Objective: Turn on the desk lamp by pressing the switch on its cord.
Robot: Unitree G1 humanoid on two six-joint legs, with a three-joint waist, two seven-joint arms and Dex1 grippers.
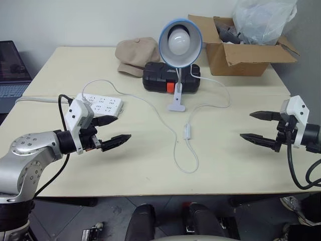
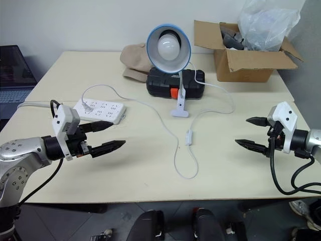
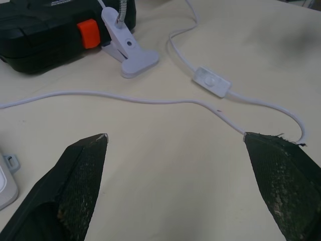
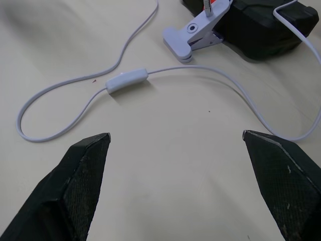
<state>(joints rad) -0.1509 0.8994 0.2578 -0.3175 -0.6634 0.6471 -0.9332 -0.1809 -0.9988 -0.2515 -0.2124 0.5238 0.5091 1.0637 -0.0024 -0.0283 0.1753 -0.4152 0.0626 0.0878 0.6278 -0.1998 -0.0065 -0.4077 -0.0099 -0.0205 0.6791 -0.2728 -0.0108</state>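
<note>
White oblong switch (image 1: 188, 131) on thin cord (image 1: 176, 150) | lamp (image 1: 179, 42) unlit | L pincer (image 1: 115, 130) spread | R pincer (image 1: 257, 126) spread

A pale beige table (image 1: 150, 165) stands against a plain white wall (image 1: 100, 20). To its left there is a laptop (image 1: 12, 70) on a lower surface. Under the front edge of the table, a dark grey floor (image 1: 115, 211) is visible.

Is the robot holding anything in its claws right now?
No. The left gripper and the right gripper are both open and empty, above the table. The switch lies untouched between them.
</note>
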